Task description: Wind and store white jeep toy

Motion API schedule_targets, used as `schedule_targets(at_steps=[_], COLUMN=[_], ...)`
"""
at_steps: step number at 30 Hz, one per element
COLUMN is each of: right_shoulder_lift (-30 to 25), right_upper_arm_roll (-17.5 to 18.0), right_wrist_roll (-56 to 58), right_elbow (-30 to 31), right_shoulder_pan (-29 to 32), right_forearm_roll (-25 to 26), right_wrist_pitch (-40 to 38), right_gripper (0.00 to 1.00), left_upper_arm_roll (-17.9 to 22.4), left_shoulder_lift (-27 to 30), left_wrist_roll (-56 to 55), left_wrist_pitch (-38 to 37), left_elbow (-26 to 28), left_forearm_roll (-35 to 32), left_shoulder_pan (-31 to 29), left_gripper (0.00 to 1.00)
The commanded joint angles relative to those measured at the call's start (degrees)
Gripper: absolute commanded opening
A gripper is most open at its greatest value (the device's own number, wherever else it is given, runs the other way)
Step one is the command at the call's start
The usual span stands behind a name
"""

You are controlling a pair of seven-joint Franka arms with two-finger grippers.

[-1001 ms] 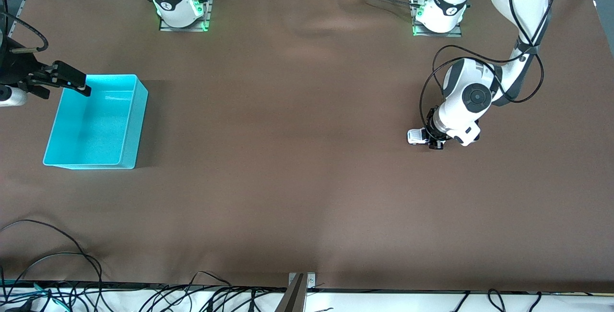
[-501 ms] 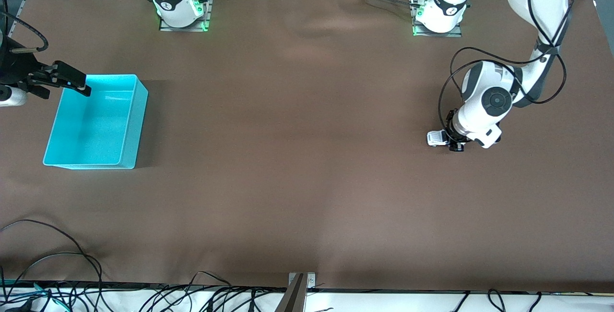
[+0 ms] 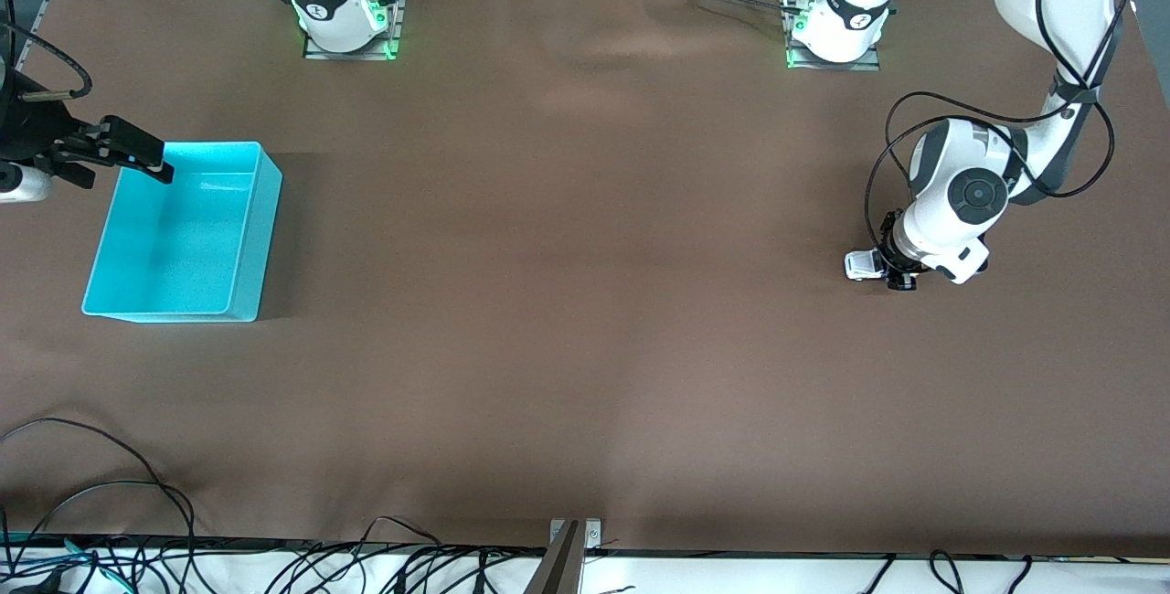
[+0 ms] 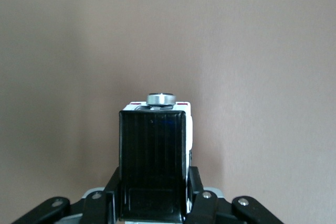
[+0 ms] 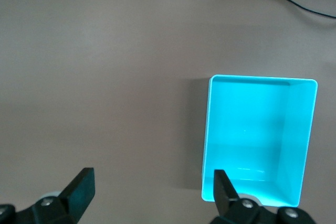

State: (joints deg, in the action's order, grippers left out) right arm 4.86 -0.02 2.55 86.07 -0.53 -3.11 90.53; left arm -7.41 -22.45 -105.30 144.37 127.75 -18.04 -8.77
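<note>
L gripper (image 3: pixel 898 270) clamped on white jeep toy (image 3: pixel 860 264), low on table (image 3: pixel 585 320) at left arm's end. R gripper (image 3: pixel 137 155) waits over turquoise bin (image 3: pixel 258 238) rim, fingers wide.

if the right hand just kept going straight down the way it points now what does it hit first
Probably the turquoise bin: the open right hand hangs over its end wall, one finger above that rim, the other over bare table. Depth is unclear, so which touches first is uncertain.

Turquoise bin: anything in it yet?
Empty. The turquoise bin shows only bare floor in both views; the white jeep is gripped by the left claw.
</note>
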Motion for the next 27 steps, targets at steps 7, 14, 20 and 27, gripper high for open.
schedule_targets(at_steps=[7, 14, 20, 27], right_shoulder_lift=[0.15, 0.15, 0.15, 0.15], right_upper_arm_roll=[-0.15, -0.15, -0.15, -0.15], right_wrist_roll=[-0.09, -0.18, -0.18, -0.09], right_elbow=[-1.26, -1.26, -1.26, -1.26], right_shoulder_pan=[0.09, 0.09, 0.09, 0.09], right_forearm_roll=[-1.02, -1.02, -1.02, -1.02], right_wrist_pitch=[-0.53, -0.53, -0.53, -0.53], right_gripper=[1.0, 1.0, 1.0, 1.0], left_upper_arm_roll=[0.11, 0.02, 0.02, 0.03], left_shoulder_lift=[-5.67, -6.46, -6.73, -6.73], left_wrist_roll=[-0.87, 0.35, 2.82, 2.73], left_wrist_pitch=[1.79, 2.67, 3.11, 3.11], left_elbow=[-1.63, -2.16, -2.33, -3.65], left_forearm_roll=[-9.2, -12.11, -12.11, -12.02], left_shoulder_pan=[-5.55, -8.01, -9.51, -9.69], left_gripper=[0.03, 0.03, 0.07, 0.97])
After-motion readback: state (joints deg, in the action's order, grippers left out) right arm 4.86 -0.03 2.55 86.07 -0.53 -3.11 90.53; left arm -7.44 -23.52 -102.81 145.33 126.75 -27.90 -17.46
